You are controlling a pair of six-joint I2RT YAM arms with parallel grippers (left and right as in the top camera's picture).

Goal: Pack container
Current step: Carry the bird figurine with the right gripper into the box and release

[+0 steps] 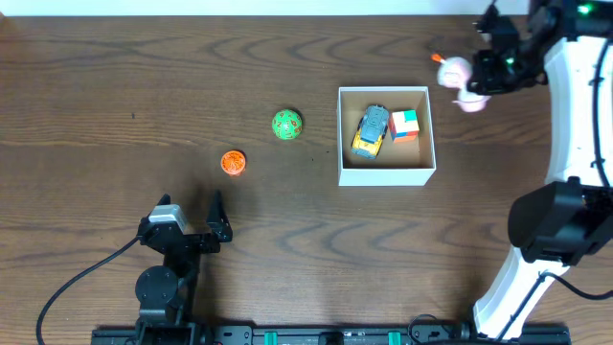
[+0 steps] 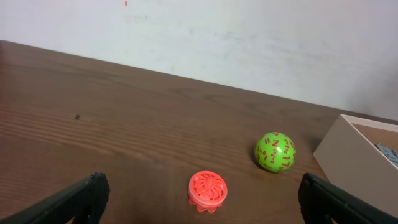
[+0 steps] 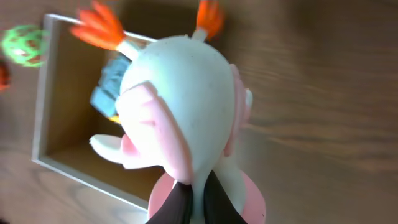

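Note:
The container [image 1: 342, 134] is a white square box with a tan inside, right of centre; it holds a blue-yellow toy car [image 1: 371, 131] and a coloured cube [image 1: 404, 125]. My right gripper [image 1: 476, 79] is shut on a pink and white toy with orange feet [image 1: 458, 79], held above the table just right of the container's far right corner. In the right wrist view the toy [image 3: 180, 99] fills the frame, the container [image 3: 43, 118] behind it. My left gripper [image 1: 188, 226] is open and empty at the near left. An orange ridged disc [image 2: 208, 191] lies ahead of it.
A green ball with red marks [image 1: 286, 125] lies left of the container, also in the left wrist view [image 2: 274, 151]. The orange disc [image 1: 233, 163] lies nearer and further left. The container's near wall [image 2: 348, 155] shows at the right of the left wrist view.

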